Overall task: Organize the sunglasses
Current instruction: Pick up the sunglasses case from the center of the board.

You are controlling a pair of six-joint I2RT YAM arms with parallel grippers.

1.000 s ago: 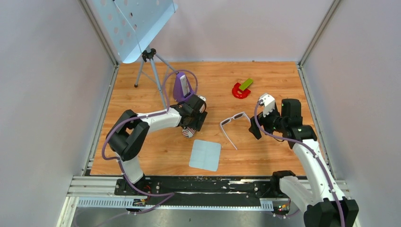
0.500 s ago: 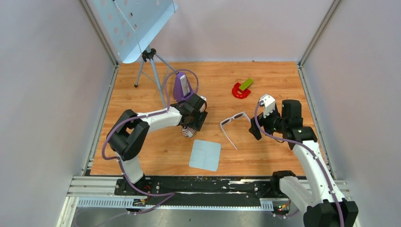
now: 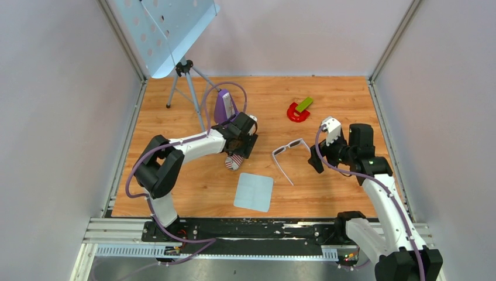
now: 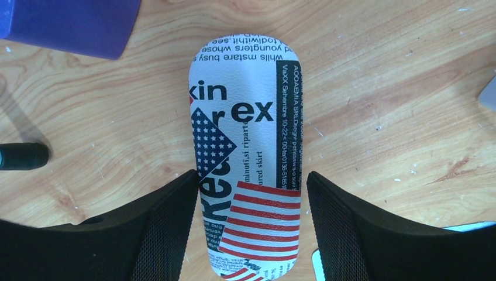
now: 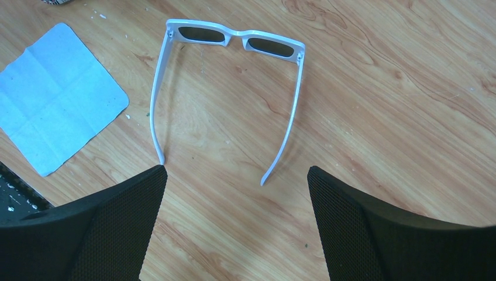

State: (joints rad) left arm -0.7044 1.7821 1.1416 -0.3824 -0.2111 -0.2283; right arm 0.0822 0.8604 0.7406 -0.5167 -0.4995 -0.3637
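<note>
The sunglasses (image 3: 289, 153) lie unfolded on the wood table, white frame with dark lenses and both arms spread; in the right wrist view (image 5: 237, 36) the arm tips point toward my fingers. My right gripper (image 3: 314, 159) is open and empty just right of them (image 5: 237, 172), one arm tip near its left finger. The flag-printed case (image 3: 234, 162) lies on the table left of centre. My left gripper (image 3: 238, 152) is open with its fingers on either side of the case's near end (image 4: 245, 134); the left finger is at its side and the right stands apart.
A light blue cloth (image 3: 254, 192) lies flat near the front, also in the right wrist view (image 5: 55, 99). A purple object (image 3: 223, 108) stands behind the left gripper. A tripod with a perforated panel (image 3: 184, 70) is at the back left. A red and green object (image 3: 299, 110) sits behind the sunglasses.
My left gripper has shifted slightly toward the back, showing more of the case. My right gripper has not moved. The sunglasses have not moved.
</note>
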